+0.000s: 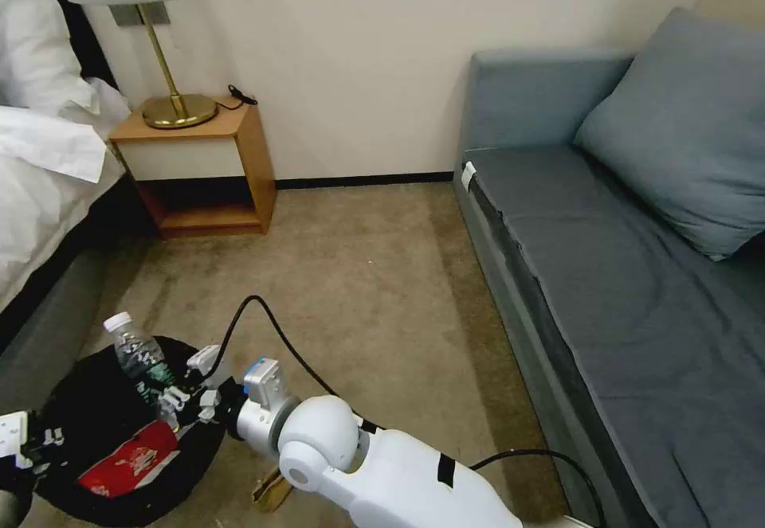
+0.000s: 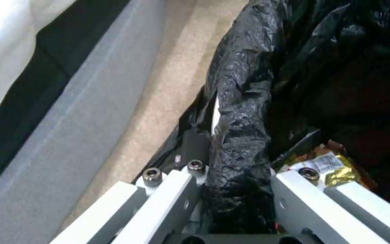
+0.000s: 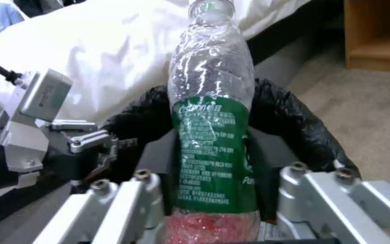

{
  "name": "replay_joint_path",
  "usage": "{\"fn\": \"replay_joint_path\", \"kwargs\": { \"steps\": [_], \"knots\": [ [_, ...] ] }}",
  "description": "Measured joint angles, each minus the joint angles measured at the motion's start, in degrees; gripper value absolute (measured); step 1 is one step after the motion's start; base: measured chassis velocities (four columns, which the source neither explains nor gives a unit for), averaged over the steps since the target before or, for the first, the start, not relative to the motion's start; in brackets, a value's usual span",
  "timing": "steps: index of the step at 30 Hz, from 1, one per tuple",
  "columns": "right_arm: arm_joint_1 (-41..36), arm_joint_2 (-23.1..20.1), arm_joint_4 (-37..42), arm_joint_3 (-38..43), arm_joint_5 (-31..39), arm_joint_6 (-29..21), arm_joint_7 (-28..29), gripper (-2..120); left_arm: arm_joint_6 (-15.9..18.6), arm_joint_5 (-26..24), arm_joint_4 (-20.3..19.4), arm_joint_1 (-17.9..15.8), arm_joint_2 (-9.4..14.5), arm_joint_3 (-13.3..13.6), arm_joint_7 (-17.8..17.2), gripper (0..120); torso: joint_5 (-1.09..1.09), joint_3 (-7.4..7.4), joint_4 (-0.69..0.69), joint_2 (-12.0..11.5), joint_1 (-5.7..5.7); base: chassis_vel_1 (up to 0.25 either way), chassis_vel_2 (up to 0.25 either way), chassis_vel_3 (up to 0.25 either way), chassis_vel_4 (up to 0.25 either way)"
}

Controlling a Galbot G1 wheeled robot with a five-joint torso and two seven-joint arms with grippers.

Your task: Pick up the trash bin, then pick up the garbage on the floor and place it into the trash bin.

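The trash bin, black and bag-lined, sits low at my left by the bed. My left gripper is shut on its rim; the left wrist view shows the crinkly rim pinched between the left gripper's fingers. Inside lie a red-and-white carton and a gold-brown wrapper. My right gripper is letting go of the clear bottle, nearly upright over the bin opening. The green label sits between the right gripper's fingers. A tan piece of garbage lies on the carpet under my right arm.
The bed runs along the left, close to the bin. A wooden nightstand with a brass lamp stands at the back wall. A grey sofa lines the right side. Open carpet stretches between them.
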Motion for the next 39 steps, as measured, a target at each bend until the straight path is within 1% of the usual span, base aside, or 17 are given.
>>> {"fn": "replay_joint_path", "kwargs": {
  "steps": [3, 4, 7, 8, 9, 12, 13, 15, 18, 22, 27, 28, 31, 32, 36, 37, 39],
  "knots": [
    [-0.73, 0.04, -0.16, -0.12, -1.70, -0.73, 0.06, 57, -0.05, -0.14, 0.02, 0.11, 0.04, -0.04, 0.04, 3, 0.00, 0.00, 0.00, 0.00, 0.00, 0.000, 0.000, 0.000, 0.000],
    [-0.73, 0.04, -0.16, -0.12, -1.70, -0.73, 0.06, 57, -0.05, -0.14, 0.02, 0.11, 0.04, -0.04, 0.04, 3, 0.00, 0.00, 0.00, 0.00, 0.00, 0.000, 0.000, 0.000, 0.000],
    [-1.28, 0.18, -0.18, -0.27, -2.51, -1.14, 0.06, 71, -0.13, -0.27, 0.08, 0.10, 0.09, -0.06, 0.04, 3, 0.00, 0.00, 0.00, 0.00, 0.00, 0.000, 0.000, 0.000, 0.000],
    [-1.54, 0.41, -0.25, -0.25, -2.66, -1.20, 0.07, 74, -0.13, -0.29, 0.08, 0.10, 0.10, -0.06, 0.06, 3, 0.00, 0.00, 0.00, 0.00, 0.00, 0.000, 0.000, 0.000, 0.000],
    [-1.54, 0.41, -0.25, -0.25, -2.66, -1.20, 0.07, 74, -0.13, -0.29, 0.08, 0.10, 0.10, -0.06, 0.06, 3, 0.00, 0.00, 0.00, 0.00, 0.00, 0.000, 0.000, 0.000, 0.000],
    [-1.91, 0.57, -0.36, -0.09, -3.19, -1.41, 0.10, 88, -0.16, -0.34, 0.13, 0.08, 0.10, -0.08, 0.09, 3, 0.01, 0.00, 0.00, 0.00, 0.00, 0.000, 0.000, 0.000, 0.000],
    [-1.91, 0.57, -0.36, -0.09, -3.19, -1.41, 0.10, 88, -0.16, -0.34, 0.13, 0.08, 0.10, -0.08, 0.09, 3, 0.01, 0.00, 0.00, 0.00, 0.00, 0.000, 0.000, 0.000, 0.000],
    [-2.05, 0.00, -0.24, 0.32, -4.80, -1.40, -0.31, 98, -0.25, -0.39, 0.43, -0.04, 0.12, -0.08, 0.10, 3, 0.01, 0.00, 0.00, 0.00, 0.00, 0.000, 0.000, 0.000, 0.000],
    [-2.27, -1.09, 0.49, 1.29, -5.43, -1.33, -1.12, 100, -0.25, -0.39, 0.71, -0.26, 0.17, -0.06, 0.10, 3, 0.01, 0.00, 0.01, 0.00, 0.00, 0.000, 0.000, 0.000, 0.000],
    [-2.36, -3.93, 1.87, 3.37, -6.24, -1.28, -3.32, 100, -0.25, -0.44, 1.43, -0.82, 0.36, -0.05, 0.10, 3, 0.02, 0.00, 0.00, 0.00, 0.00, 0.000, 0.000, 0.000, 0.000],
    [-2.04, -12.30, 3.40, 6.09, -9.59, 2.36, -10.04, 100, -0.24, -0.66, 2.71, -1.69, 0.84, -0.23, 0.09, 3, 0.03, 0.00, 0.00, 0.00, 0.00, 0.000, 0.000, 0.000, 0.000],
    [-2.04, -12.30, 3.40, 6.09, -9.59, 2.36, -10.04, 100, -0.24, -0.66, 2.71, -1.69, 0.84, -0.23, 0.09, 3, 0.03, 0.00, 0.00, 0.00, 0.00, 0.000, 0.000, 0.000, 0.000],
    [-2.50, -17.73, 3.81, 8.18, -12.02, 4.59, -14.78, 100, -0.23, -0.87, 2.96, -1.71, 0.95, -0.39, 0.09, 3, 0.03, 0.00, 0.00, 0.00, 0.00, 0.000, 0.000, 0.000, 0.000],
    [-2.50, -17.73, 3.81, 8.18, -12.02, 4.59, -14.78, 100, -0.23, -0.87, 2.96, -1.71, 0.95, -0.39, 0.09, 3, 0.03, 0.00, 0.00, 0.00, 0.00, 0.000, 0.000, 0.000, 0.000],
    [-2.99, -23.85, 2.05, 9.31, -16.76, 8.47, -22.14, 100, -0.12, -1.14, 2.90, -1.59, 1.09, -0.56, 0.06, 3, 0.02, 0.00, -0.01, 0.00, 0.00, 0.000, 0.000, 0.000, 0.000],
    [-2.99, -23.85, 2.05, 9.31, -16.76, 8.47, -22.14, 100, -0.12, -1.14, 2.90, -1.59, 1.09, -0.56, 0.06, 3, 0.02, 0.00, -0.01, 0.00, 0.00, 0.000, 0.000, 0.000, 0.000],
    [-1.89, -25.92, 0.34, 7.59, -20.04, 9.99, -24.79, 100, -0.10, -1.31, 2.72, -1.42, 1.12, -0.56, 0.06, 3, 0.03, 0.00, -0.02, 0.00, 0.00, 0.000, 0.000, 0.000, 0.000]
  ]
}}
